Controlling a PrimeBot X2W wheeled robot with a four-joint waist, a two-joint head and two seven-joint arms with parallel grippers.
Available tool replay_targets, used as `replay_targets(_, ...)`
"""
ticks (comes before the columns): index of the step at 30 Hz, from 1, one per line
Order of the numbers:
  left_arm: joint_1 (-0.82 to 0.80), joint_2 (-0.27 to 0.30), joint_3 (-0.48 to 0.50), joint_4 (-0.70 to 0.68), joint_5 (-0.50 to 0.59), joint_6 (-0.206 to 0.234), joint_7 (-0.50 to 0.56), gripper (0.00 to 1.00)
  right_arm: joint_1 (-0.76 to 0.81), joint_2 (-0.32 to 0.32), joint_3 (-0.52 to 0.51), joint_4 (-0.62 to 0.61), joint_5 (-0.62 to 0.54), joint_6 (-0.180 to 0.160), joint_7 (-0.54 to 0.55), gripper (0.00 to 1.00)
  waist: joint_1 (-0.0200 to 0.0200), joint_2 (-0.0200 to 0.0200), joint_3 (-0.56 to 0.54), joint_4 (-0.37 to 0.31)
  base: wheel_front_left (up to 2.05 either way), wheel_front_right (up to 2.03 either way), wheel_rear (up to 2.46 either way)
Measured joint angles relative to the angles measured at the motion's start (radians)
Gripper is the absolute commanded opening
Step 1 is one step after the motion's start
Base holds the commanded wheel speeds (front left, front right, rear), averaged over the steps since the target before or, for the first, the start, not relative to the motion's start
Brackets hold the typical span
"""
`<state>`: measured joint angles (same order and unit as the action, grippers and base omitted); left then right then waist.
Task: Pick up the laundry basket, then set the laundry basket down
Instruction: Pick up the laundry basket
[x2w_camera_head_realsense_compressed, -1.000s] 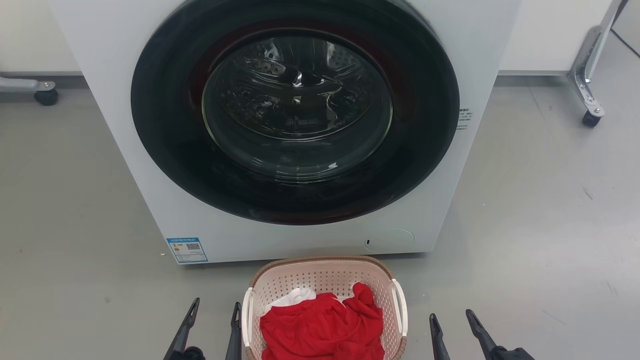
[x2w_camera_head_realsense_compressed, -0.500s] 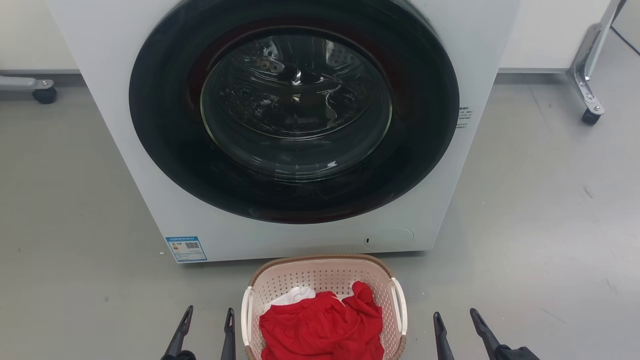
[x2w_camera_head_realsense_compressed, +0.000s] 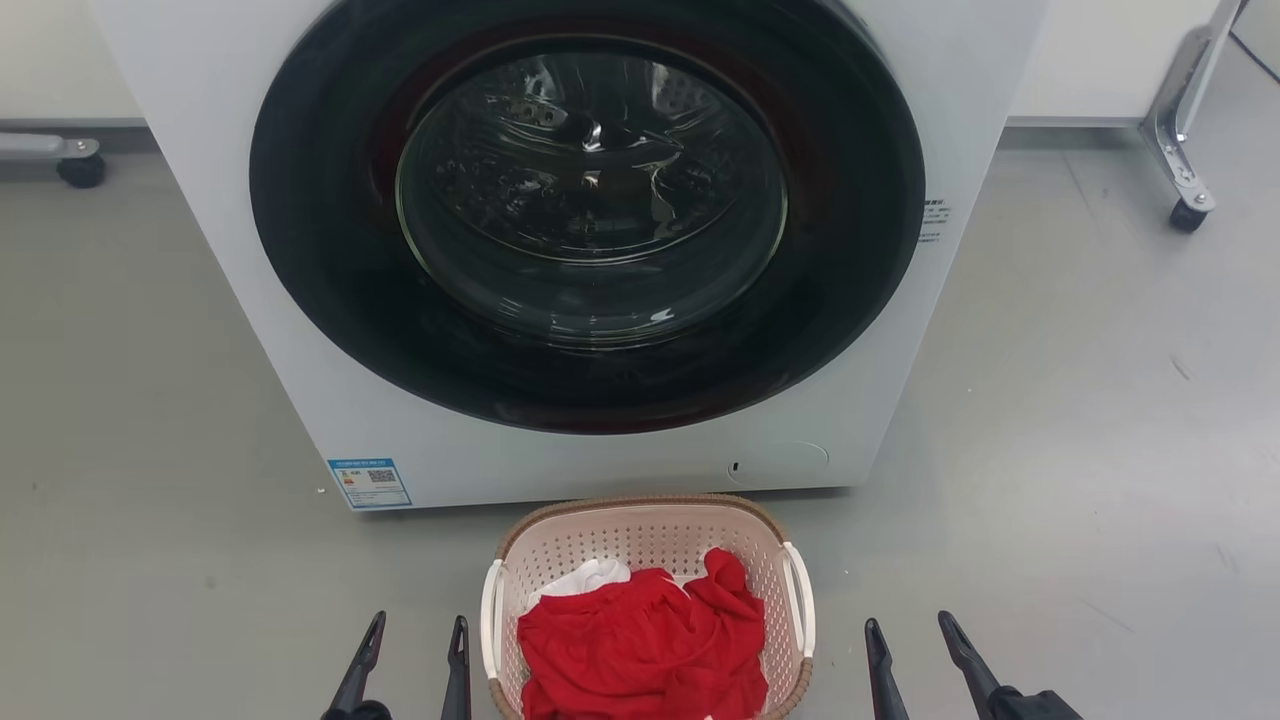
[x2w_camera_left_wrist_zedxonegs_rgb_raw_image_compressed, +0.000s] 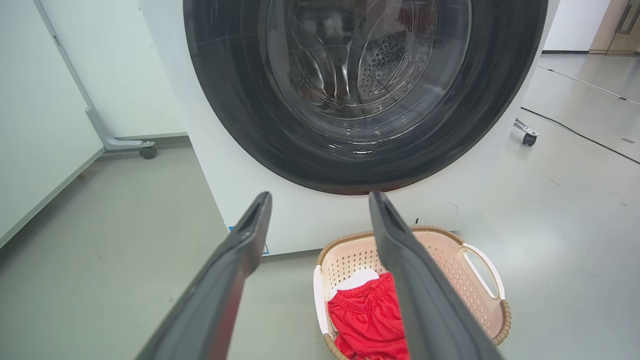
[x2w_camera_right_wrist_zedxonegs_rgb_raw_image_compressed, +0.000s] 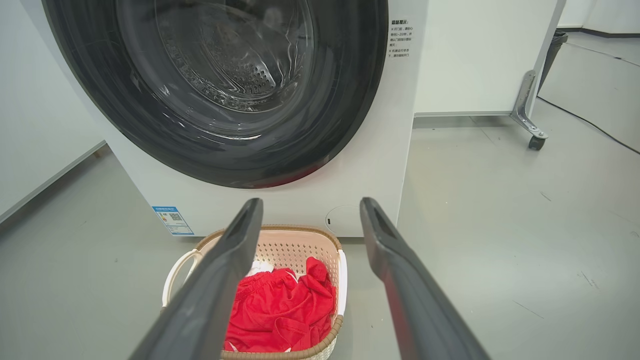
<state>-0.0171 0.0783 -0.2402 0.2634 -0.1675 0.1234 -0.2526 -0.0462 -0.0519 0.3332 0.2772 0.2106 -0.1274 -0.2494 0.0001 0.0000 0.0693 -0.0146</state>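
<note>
Laundry basket (x2w_camera_head_realsense_compressed: 640, 545), small, oval, pale pink-beige perforated plastic, is sitting on the floor. The left gripper (x2w_camera_head_realsense_compressed: 418, 622) and right gripper (x2w_camera_head_realsense_compressed: 905, 620) are hovering just beside its white handles, fingers fully parted and gripping nothing, probably lining up a two-sided lift. Red cloth (x2w_camera_head_realsense_compressed: 640, 645) is lying inside the basket, and a white front-loading washer (x2w_camera_head_realsense_compressed: 300, 350) is standing just behind it.

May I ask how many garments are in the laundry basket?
2: a red garment fills most of the laundry basket, a white garment peeks out behind it; others may lie hidden underneath.
</note>
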Motion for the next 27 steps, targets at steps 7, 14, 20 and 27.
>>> replay_targets(7, -0.008, 0.001, 0.013, 0.003, 0.000, 0.000, 0.000, 1.00, -0.014, 0.000, -0.001, 0.006, 0.000, 0.000, 0.000, 1.00, 0.0000, 0.0000, 0.044, -0.002, 0.00, 0.00, 0.00)
replay_targets(14, -0.073, 0.001, 0.020, 0.034, 0.000, -0.001, 0.000, 1.00, -0.098, 0.000, -0.012, 0.051, -0.002, 0.000, 0.000, 1.00, 0.0000, 0.0000, 0.116, -0.007, 0.00, 0.00, 0.00)
replay_targets(20, -0.157, -0.001, 0.021, 0.069, 0.000, -0.009, 0.000, 1.00, -0.179, 0.000, -0.022, 0.092, -0.002, 0.001, 0.000, 1.00, 0.0001, 0.0000, 0.194, -0.013, 0.00, 0.00, 0.00)
replay_targets(27, -0.271, -0.006, 0.036, 0.133, -0.010, -0.011, 0.000, 1.00, -0.304, -0.001, -0.034, 0.170, -0.002, 0.006, 0.000, 1.00, 0.0002, 0.0001, 0.307, -0.017, 0.00, 0.00, 0.00)
